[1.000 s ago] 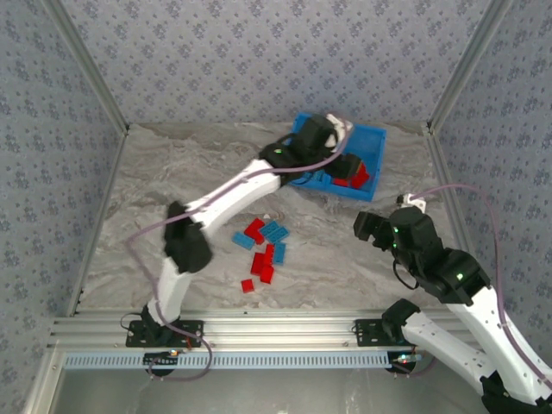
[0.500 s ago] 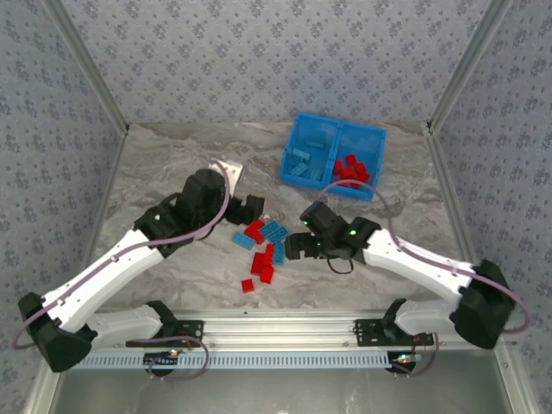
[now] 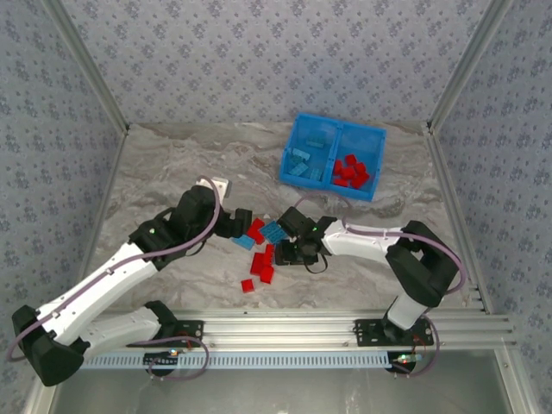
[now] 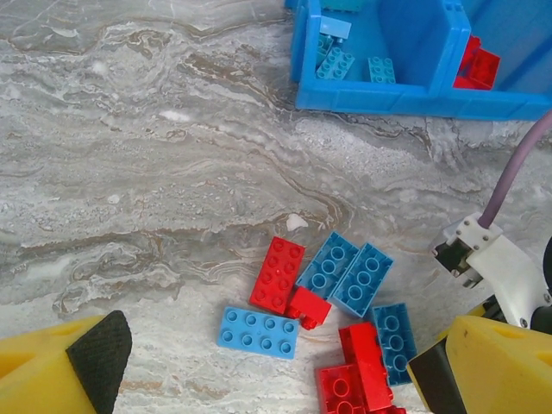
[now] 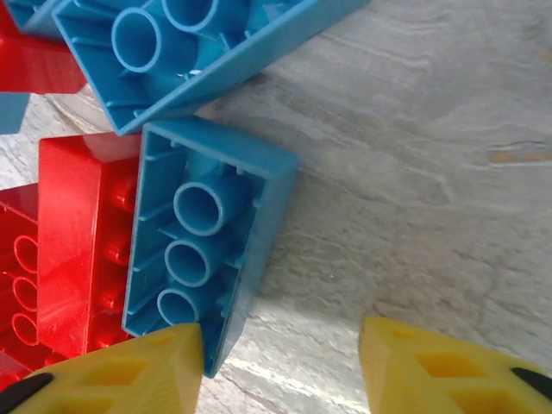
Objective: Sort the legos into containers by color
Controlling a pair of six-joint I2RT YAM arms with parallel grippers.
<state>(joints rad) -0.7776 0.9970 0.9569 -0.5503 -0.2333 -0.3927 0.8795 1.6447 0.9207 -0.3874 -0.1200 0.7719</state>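
Evidently the right pincer (image 5: 280, 349) is going after a light blue brick (image 5: 207, 250). The brick is lying on the table (image 5: 414, 172) just ahead of the pincer, slanted toward its left finger (image 5: 112, 379), with its hollow underside turned to the camera. The jaws are standing apart with bare marble between them, gripping nothing.

To do this well, I judge the pincer should be shifting toward that left finger so both long sides of the brick come between the pads — for now only the near corner is reaching into the gap. A red brick (image 5: 82, 250) is touching the blue one's outer flank, so a careless close is likely to be catching both or pushing the blue one askew.

The left pincer (image 4: 266, 366) is hovering wide open and holding nothing, with the pile of legos (image 4: 336, 285) lying between and just ahead of its fingers. With both pincers working at one small pile, the arms are risking a bump — one should probably be waiting.

Well ahead of the left pincer, beyond the pile, the bin (image 4: 379, 97) is sitting on the table. Its compartment straight ahead (image 4: 401, 39) is holding light blue bricks, and the neighbouring compartment (image 4: 517, 60), off toward the right finger, is holding red ones. So this brick belongs in the former.
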